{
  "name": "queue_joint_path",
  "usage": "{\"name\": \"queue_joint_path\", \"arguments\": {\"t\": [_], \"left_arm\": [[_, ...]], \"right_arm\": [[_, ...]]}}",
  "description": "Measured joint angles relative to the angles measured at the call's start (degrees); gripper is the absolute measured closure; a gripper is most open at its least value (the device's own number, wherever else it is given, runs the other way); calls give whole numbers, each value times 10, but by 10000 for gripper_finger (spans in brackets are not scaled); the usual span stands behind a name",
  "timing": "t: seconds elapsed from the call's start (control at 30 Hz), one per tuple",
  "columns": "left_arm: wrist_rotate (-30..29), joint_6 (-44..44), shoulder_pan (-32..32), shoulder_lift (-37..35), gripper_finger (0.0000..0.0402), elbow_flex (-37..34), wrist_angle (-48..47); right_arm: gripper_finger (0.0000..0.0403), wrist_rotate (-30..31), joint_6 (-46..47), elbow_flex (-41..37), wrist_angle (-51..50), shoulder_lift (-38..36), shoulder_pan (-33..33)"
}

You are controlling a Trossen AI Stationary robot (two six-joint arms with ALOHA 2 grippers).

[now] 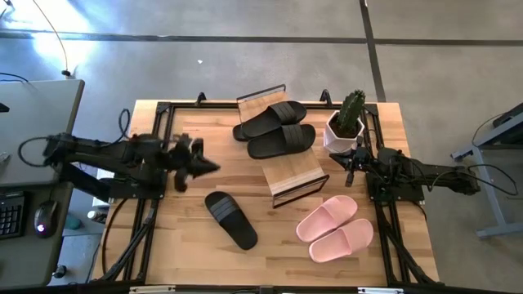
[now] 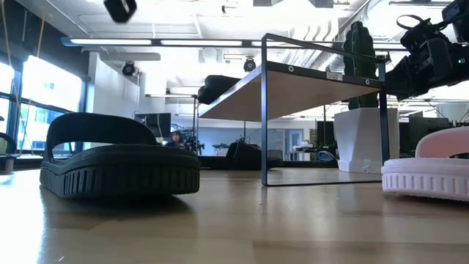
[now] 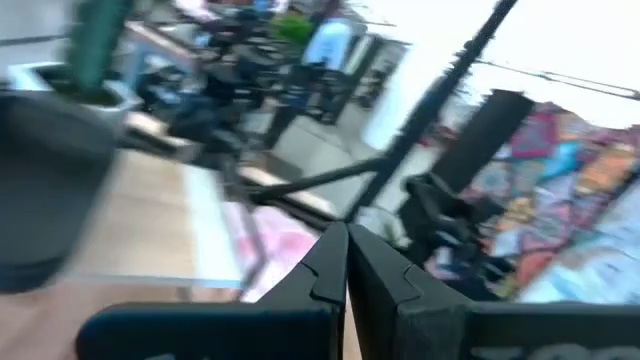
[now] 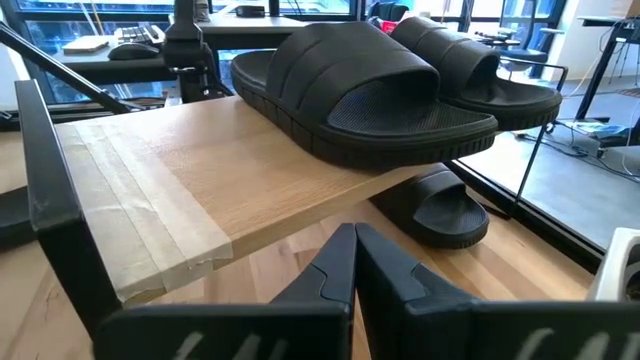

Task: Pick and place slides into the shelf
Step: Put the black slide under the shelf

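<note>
The shelf (image 1: 296, 175) stands mid-table, and two black slides (image 1: 270, 120) (image 1: 283, 140) lie sole-down, side by side, on its slanted board (image 4: 190, 180). A third black slide (image 1: 230, 219) lies sole-down on the table near the front, and it also shows large in the low view (image 2: 121, 158). The pink pair (image 1: 335, 229) rests on the table at the front right. My left gripper (image 1: 212, 167) hangs shut and empty above the table, left of the shelf. My right gripper (image 1: 350, 162) waits shut and empty at the shelf's right end (image 4: 352, 250).
A white pot with a cactus (image 1: 345, 126) stands at the far right, just behind my right gripper. Black frame rails (image 1: 155, 155) run along the table's left and right sides. Bare wood lies between the lone black slide and the pink pair.
</note>
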Motion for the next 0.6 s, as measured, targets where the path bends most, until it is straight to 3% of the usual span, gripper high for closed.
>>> {"name": "queue_joint_path", "arguments": {"t": [0.1,0.27,0.4,0.6], "left_arm": [[-62,3,-70,24,401,1,8],[-209,8,-157,101,401,58,-94],[-305,5,-200,194,401,150,-217],[-392,-24,-229,358,401,326,-444]], "right_arm": [[402,0,0,0,0,0,0],[402,1,0,0,0,0,0],[402,1,0,0,0,0,0],[402,1,0,0,0,1,0]]}}
